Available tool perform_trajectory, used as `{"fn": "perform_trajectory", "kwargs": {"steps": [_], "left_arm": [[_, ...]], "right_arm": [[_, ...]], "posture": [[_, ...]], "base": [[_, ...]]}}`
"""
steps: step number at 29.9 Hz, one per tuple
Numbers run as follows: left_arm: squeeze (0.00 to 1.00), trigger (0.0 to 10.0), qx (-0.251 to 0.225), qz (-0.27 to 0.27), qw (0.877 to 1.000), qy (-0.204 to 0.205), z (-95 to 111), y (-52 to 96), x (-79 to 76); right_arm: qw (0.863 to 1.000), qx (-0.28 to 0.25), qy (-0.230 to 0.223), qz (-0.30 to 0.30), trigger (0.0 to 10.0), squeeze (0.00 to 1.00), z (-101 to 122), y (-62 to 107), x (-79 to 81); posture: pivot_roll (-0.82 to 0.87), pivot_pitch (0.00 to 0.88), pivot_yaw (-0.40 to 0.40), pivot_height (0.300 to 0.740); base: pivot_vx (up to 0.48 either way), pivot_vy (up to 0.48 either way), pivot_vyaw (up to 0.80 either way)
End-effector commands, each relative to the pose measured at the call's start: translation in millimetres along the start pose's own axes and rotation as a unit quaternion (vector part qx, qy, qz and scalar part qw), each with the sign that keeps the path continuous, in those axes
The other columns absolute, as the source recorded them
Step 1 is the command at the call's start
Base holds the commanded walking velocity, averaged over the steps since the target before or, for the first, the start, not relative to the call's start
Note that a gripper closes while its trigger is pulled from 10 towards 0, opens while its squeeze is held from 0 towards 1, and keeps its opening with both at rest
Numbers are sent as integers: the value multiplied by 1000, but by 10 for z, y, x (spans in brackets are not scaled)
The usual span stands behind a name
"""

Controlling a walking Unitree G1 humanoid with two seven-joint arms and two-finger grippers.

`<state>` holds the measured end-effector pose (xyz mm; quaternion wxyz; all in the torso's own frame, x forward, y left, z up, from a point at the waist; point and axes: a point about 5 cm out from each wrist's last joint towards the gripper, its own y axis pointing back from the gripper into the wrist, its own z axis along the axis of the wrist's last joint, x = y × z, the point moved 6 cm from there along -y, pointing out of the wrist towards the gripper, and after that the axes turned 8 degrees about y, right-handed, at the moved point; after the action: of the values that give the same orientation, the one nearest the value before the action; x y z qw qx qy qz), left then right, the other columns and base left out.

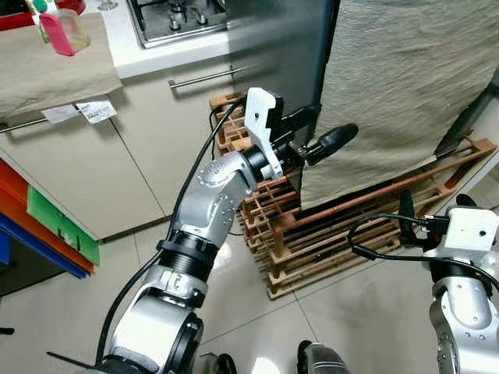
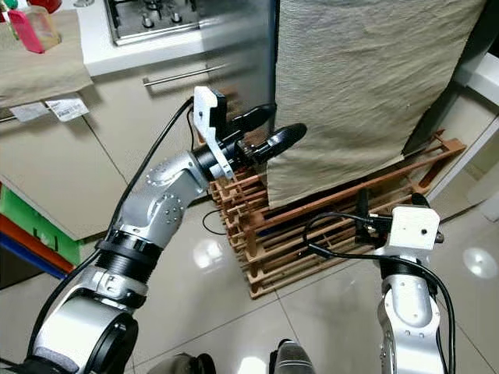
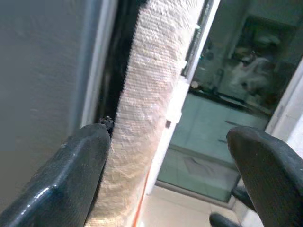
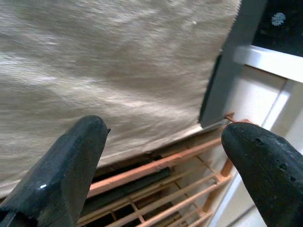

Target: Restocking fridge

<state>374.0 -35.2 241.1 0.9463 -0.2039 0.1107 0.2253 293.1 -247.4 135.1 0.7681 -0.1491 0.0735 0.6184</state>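
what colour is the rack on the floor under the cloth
Reddish-brown wood; the rack shows best in the left eye view.

Head cameras look down; wrist cameras closely face the cloth (image 1: 405, 86).

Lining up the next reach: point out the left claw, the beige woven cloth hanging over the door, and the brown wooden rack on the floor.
left claw (image 1: 316, 134): left eye view, midway between fingertips.
beige woven cloth (image 1: 398, 86): left eye view, middle of the hanging face.
brown wooden rack (image 2: 312, 234): right eye view, front slat.
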Motion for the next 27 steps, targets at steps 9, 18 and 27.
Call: {"fn": "perform_trajectory", "kwargs": {"steps": [9, 18, 27], "left_arm": [[0, 10000, -33, 66, 997, 15, 76, -51, 184], [0, 10000, -39, 15, 999, 18, 94, -126, 2], [0, 10000, -27, -10, 999, 18, 64, -191, -88]], "right_arm": [[1000, -2, -1, 12, 10000, 0, 4, -8, 47], [999, -24, -10, 19, 10000, 0, 153, -31, 104], [999, -36, -10, 25, 10000, 0, 252, -33, 116]], "posture": [[-283, 124, 80, 740], [-283, 132, 77, 740], [-291, 150, 72, 740]], "base": [[0, 0, 0], [0, 0, 0], [0, 0, 0]]}}
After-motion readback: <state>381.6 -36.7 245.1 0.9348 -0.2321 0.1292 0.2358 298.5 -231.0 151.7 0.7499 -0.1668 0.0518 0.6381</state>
